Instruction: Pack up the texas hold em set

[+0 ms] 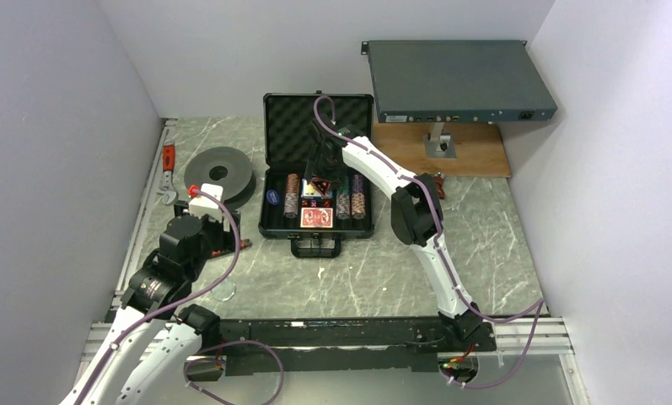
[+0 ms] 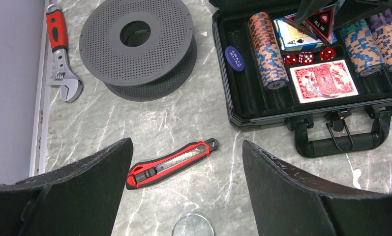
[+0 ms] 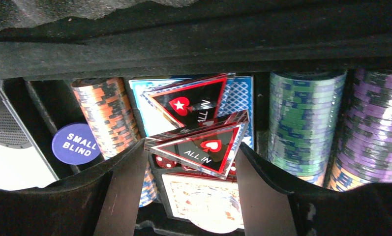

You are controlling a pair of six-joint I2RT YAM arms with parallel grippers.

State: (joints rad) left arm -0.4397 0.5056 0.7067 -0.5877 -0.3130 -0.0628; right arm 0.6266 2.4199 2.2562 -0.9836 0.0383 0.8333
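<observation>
Clearance | we find bare table (image 1: 357,278) before the briefcase (image 1: 317,247) | left: spool (image 1: 220,174), knife (image 2: 171,163), wrench (image 2: 61,64) obstruct | tray centre: right gripper (image 3: 189,162) holding one triangular marker (image 3: 203,145) block

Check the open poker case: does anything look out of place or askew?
The SMALL BLIND button lies alone in the leftmost slot of the case, where no chips sit. One ALL IN marker rests askew on the blue card deck; the right gripper pinches a second ALL IN marker.

Black briefcase (image 1: 292,126) open, right tool (image 1: 322,179) inside it, seemingly gripping a triangular marker (image 1: 321,186)
</observation>
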